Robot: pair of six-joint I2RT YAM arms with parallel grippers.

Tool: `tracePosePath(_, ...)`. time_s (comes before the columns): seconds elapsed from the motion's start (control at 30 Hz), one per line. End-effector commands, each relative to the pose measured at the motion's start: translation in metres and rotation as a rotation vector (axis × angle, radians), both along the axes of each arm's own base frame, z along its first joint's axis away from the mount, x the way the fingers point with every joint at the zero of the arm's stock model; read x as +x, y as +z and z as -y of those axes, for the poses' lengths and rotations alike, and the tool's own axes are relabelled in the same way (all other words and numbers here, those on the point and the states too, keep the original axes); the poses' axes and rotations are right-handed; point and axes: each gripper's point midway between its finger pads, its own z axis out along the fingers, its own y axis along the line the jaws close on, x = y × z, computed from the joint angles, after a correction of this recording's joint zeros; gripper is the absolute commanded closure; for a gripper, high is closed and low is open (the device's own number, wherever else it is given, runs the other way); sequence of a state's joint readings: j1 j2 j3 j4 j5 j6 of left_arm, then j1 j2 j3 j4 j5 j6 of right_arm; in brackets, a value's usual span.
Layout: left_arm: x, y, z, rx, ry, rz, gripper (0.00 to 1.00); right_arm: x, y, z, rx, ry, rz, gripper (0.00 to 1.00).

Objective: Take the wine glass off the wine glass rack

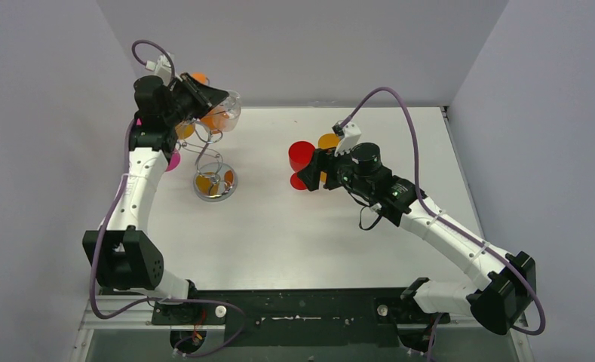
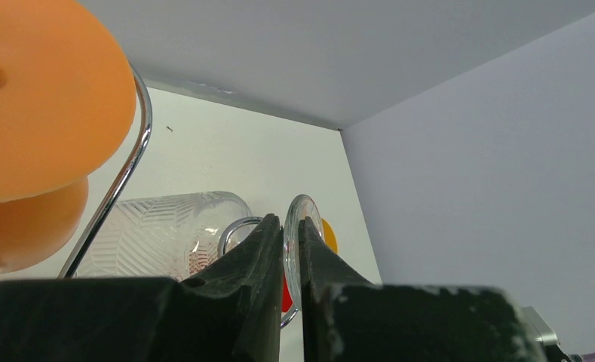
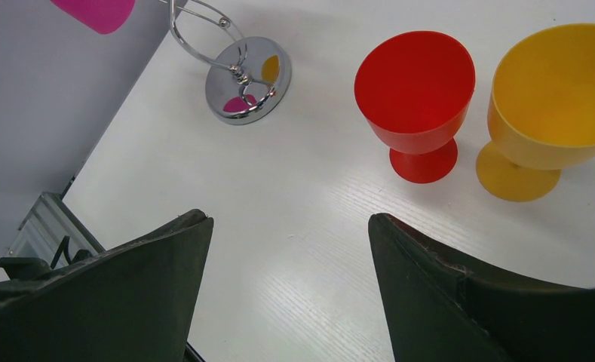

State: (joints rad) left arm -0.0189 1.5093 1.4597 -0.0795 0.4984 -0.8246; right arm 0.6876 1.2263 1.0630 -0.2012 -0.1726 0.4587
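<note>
Left gripper: jaws pinched almost together on the thin clear foot of the wine glass. The glass is up among the scroll arms of the wine glass rack, at the far left of the table. Right gripper: jaws wide apart, holding nothing, above the table near a red goblet and a yellow goblet, which stand upright side by side.

Orientation: in the left wrist view the wine glass lies on its side. Its long axis runs across the view, with the bowl left of the fingers and the foot edge-on between them.

Appearance: clear and colourless, the bowl pressed with a chevron pattern.

Rack: twisted chrome stem on a round mirrored base. An orange glass is close beside the clear one and a pink glass hangs lower.

Surroundings: white table with a faint grain; plain pale grey walls on three sides.
</note>
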Motion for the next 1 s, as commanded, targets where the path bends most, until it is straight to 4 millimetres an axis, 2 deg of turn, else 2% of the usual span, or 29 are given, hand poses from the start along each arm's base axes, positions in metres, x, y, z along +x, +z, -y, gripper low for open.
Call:
tracePosePath(0.0,-0.017,0.041,-0.007,0.036,0.008,0.099,1.00,0.007,0.015,-0.005,0.044,-0.006,0.038,0.22)
tracePosePath(0.03,-0.018,0.044,-0.008,0.037,0.012,0.104,1.00,0.007,0.015,-0.005,0.044,-0.007,0.037,0.22)
tracePosePath(0.07,-0.016,0.045,-0.020,0.038,0.043,0.106,1.00,0.008,0.015,-0.005,0.045,-0.008,0.036,0.22)
tracePosePath(0.1,-0.016,0.045,-0.023,0.039,0.049,0.105,1.00,0.007,0.015,-0.005,0.045,-0.008,0.035,0.22)
tracePosePath(0.4,-0.019,0.050,-0.039,0.027,0.119,0.100,1.00,0.007,0.012,-0.007,0.055,-0.006,0.020,0.22)
tracePosePath(0.77,-0.029,0.070,-0.016,-0.062,-0.024,0.153,1.00,0.008,0.014,-0.005,0.050,-0.012,0.021,0.22)
tracePosePath(0.97,-0.019,0.065,-0.012,-0.068,-0.057,0.135,1.00,0.007,0.014,-0.007,0.056,-0.009,0.017,0.22)
